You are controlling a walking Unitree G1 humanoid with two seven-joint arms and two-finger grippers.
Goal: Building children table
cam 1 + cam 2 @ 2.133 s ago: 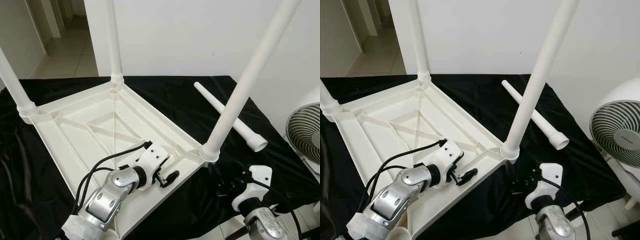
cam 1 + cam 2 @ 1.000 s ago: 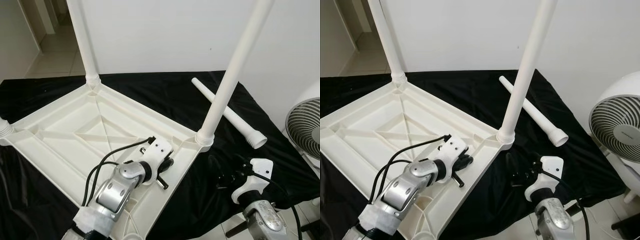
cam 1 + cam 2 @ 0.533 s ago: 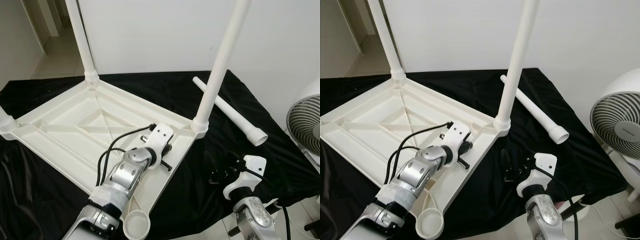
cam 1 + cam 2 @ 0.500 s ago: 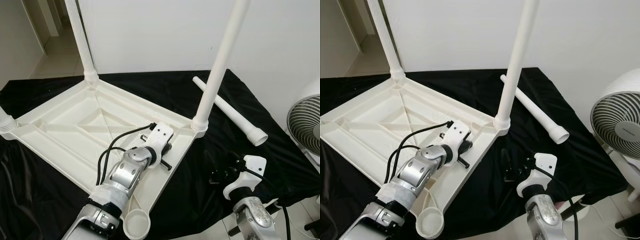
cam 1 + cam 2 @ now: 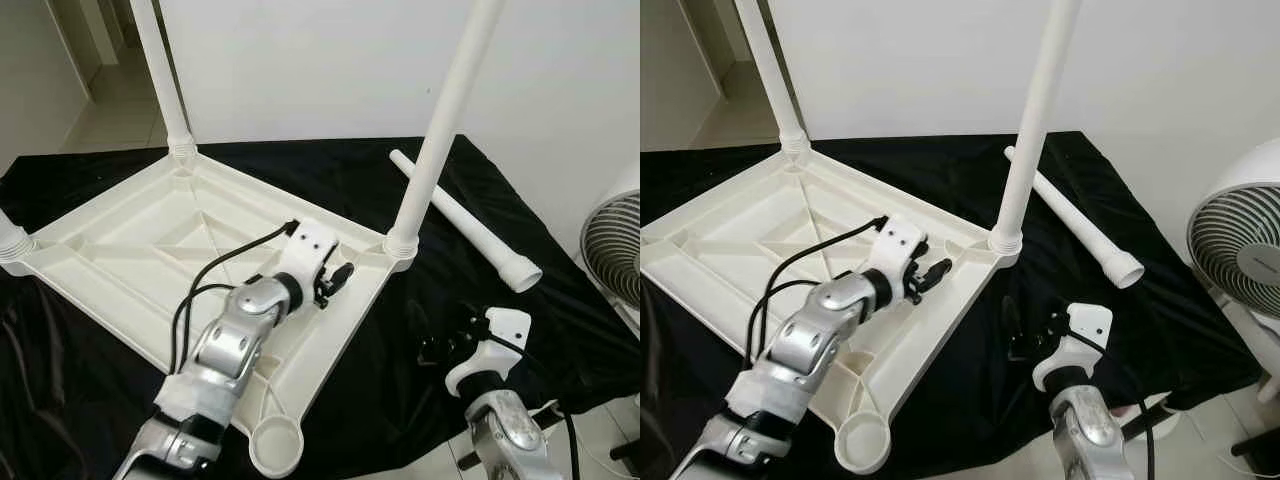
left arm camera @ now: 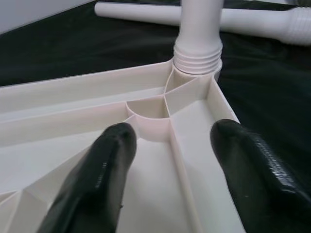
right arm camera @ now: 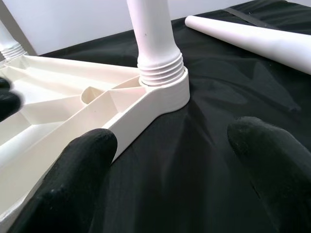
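The white children's table top (image 5: 130,250) lies upside down on a black cloth. Three white legs stand screwed into its corners: one at the far left (image 5: 12,238), one at the back (image 5: 165,90), one on the right (image 5: 440,130). A fourth leg (image 5: 465,218) lies loose on the cloth to the right. The nearest corner socket (image 5: 277,445) holds no leg. My left gripper (image 5: 337,278) hovers open over the underside ribs, pointing at the right leg's base (image 6: 198,53), with nothing between its fingers (image 6: 104,165). My right gripper (image 5: 440,347) is open above the cloth, facing that same corner (image 7: 163,80).
A white fan (image 5: 1245,250) stands on the floor beyond the cloth's right edge. A white wall rises behind the work area, and a hallway (image 5: 110,90) opens at the back left. Bare black cloth (image 5: 400,400) lies between the table top and my right arm.
The table top has swung round on the cloth, bringing its empty corner socket into sight. My left gripper has lifted from the rim and turned toward the right leg's base. The right gripper barely moved.
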